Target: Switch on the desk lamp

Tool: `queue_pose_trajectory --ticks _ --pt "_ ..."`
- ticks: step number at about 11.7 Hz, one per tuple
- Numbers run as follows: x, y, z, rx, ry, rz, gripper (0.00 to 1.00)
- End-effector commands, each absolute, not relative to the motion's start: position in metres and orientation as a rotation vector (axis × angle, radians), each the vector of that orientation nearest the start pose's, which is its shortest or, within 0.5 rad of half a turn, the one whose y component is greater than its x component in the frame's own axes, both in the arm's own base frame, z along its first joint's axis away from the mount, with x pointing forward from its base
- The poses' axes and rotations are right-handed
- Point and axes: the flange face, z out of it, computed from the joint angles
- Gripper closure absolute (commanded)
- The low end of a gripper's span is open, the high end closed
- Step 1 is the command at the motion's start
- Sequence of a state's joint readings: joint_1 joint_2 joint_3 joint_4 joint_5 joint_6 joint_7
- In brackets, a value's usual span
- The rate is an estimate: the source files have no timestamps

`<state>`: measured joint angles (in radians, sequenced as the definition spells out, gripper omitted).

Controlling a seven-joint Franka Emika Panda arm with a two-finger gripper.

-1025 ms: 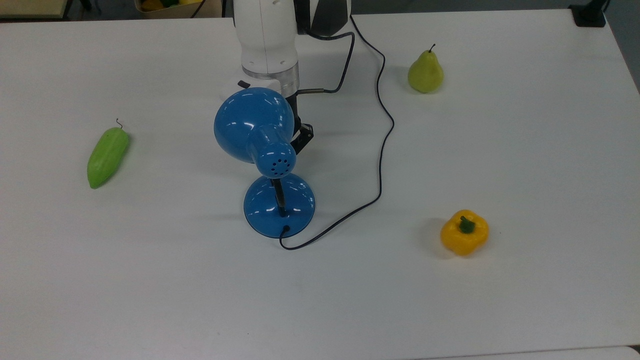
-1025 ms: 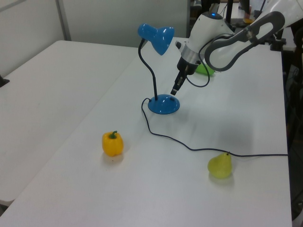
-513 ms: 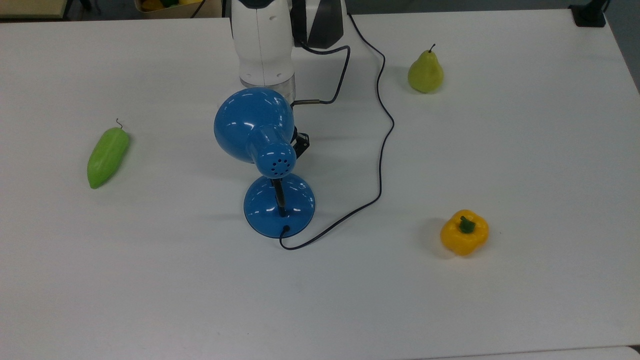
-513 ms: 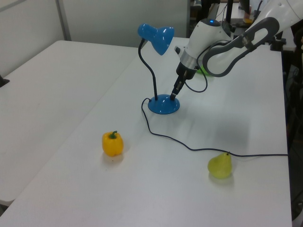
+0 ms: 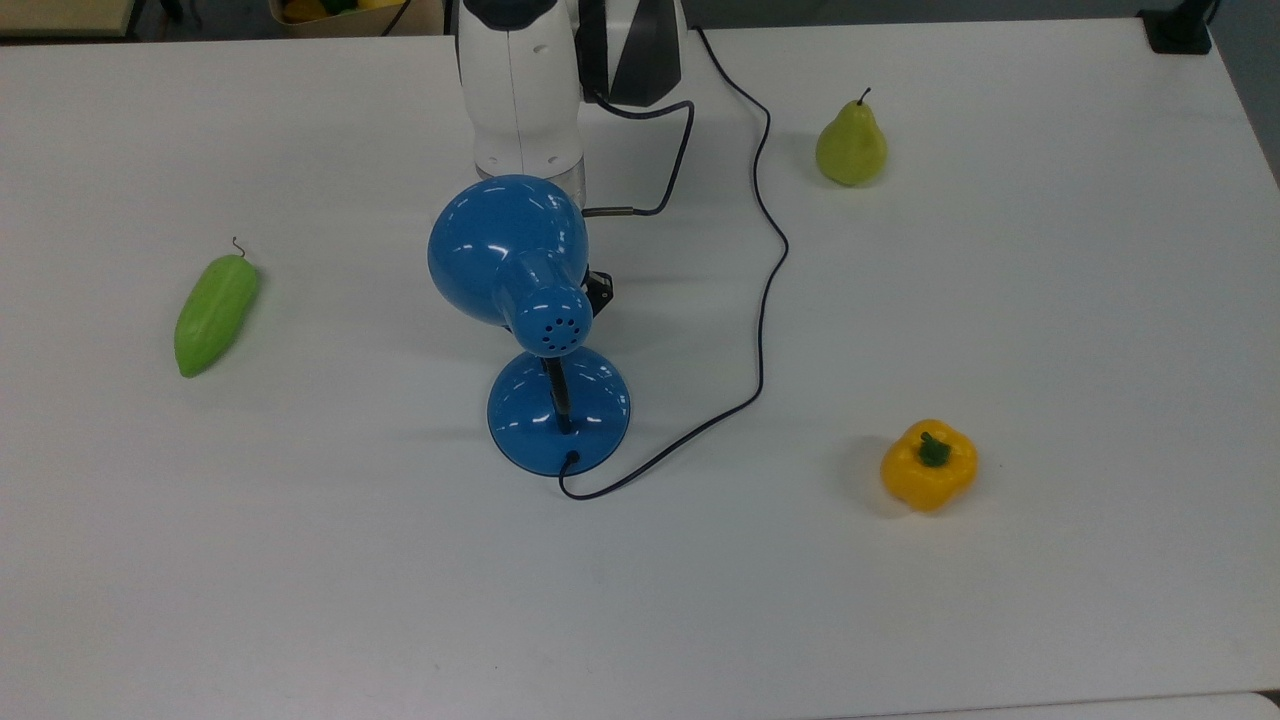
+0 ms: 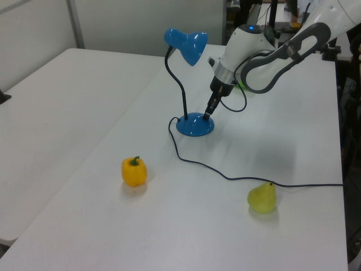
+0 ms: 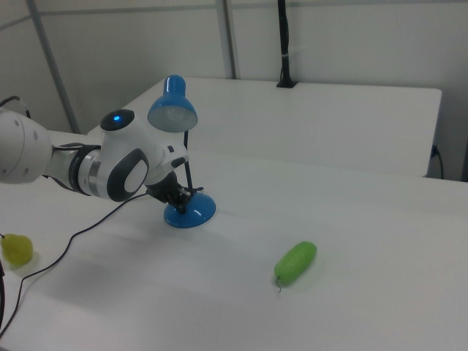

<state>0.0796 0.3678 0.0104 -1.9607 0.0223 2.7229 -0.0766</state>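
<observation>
Touching desk lamp base rim — tool tip.

The dome shade overhangs the gripper at the base, while the cord loops across open table toward the top view's right.

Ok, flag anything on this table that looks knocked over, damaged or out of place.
Nothing stands out. The desk lamp stands upright, its cord trailing loose across the table. The pear, yellow pepper and green vegetable sit apart, intact.
</observation>
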Motion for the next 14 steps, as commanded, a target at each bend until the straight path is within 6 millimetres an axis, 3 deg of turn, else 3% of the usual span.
queue_pose_trajectory --ticks 1,14 --pt "0.650 0.056 0.320 -3.066 -0.233 -0.624 1.00" --pt "0.649 0.063 0.291 -3.095 -0.307 -0.562 1.00"
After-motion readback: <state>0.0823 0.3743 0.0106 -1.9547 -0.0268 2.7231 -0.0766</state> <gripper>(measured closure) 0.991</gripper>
